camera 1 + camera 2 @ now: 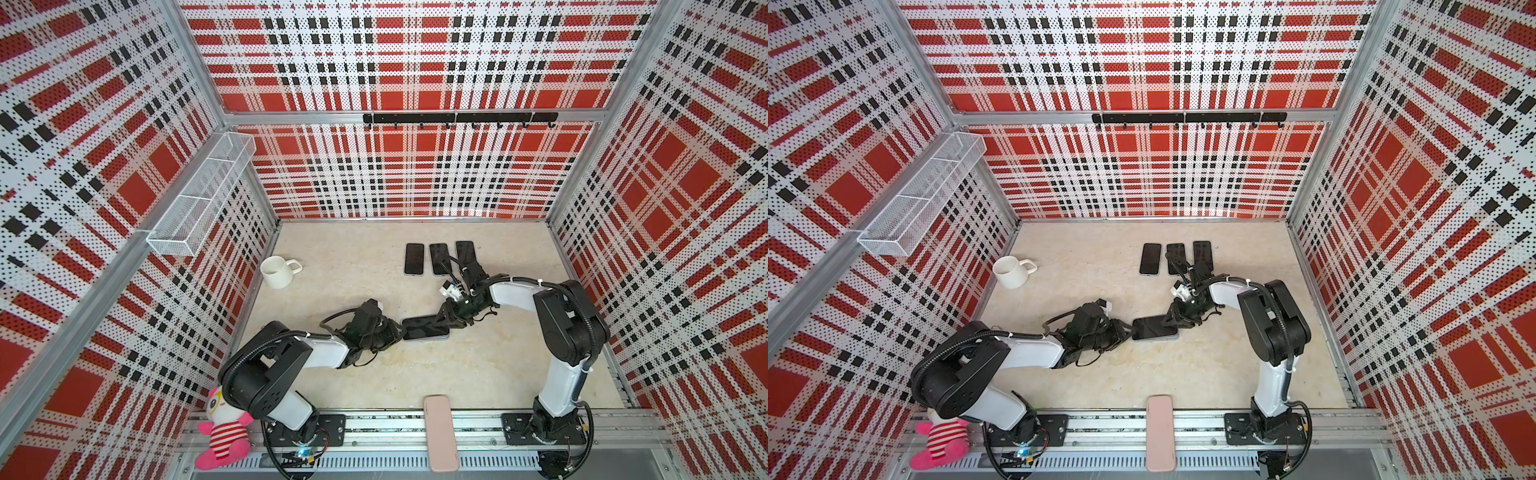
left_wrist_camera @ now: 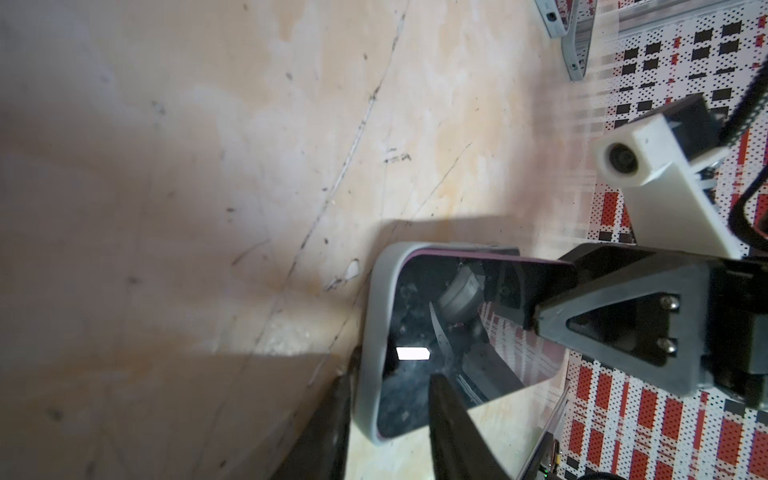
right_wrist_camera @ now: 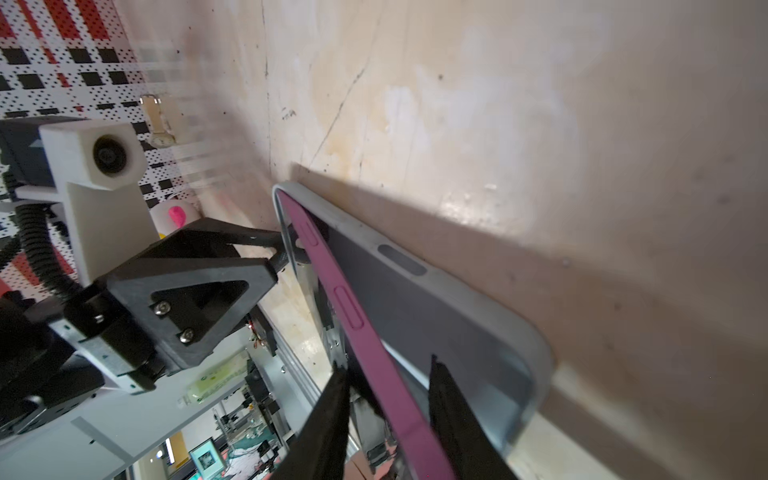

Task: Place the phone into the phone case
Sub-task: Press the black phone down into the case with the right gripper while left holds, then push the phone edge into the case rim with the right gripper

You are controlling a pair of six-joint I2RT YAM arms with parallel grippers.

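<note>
Claws, two. Entry 1, left claw: part open around the left end of the phone case. The left wrist view shows one finger beneath the case and one on the screen. Entry 2, right claw: released. In the right wrist view its jaws stand either side of the magenta edge of the phone with a gap showing, pinching nothing.

Phone: dark screen, magenta frame.
- Location: middle of the table, lying left to right between the two claws, over the grey case.
- Condition: partly fitted. Its left end appears to sit inside the case rim. Toward the right end the frame rises clear of the case, tilted, with the bare grey inside of the case showing beside it.

Done, by my reading: the phone is over the case, and the left end is tucked in.

Left to do: press the right end and the long edge down until the rim closes round the frame on all sides, then take both claws off. I judge it past halfway but not finished.

Other stock, not in play:
- three dark phones in a row at the far side, apart from the work
- white mug, far left
- pink slab on the near rail; phone or case, I cannot tell
- plush toy, near left corner
</note>
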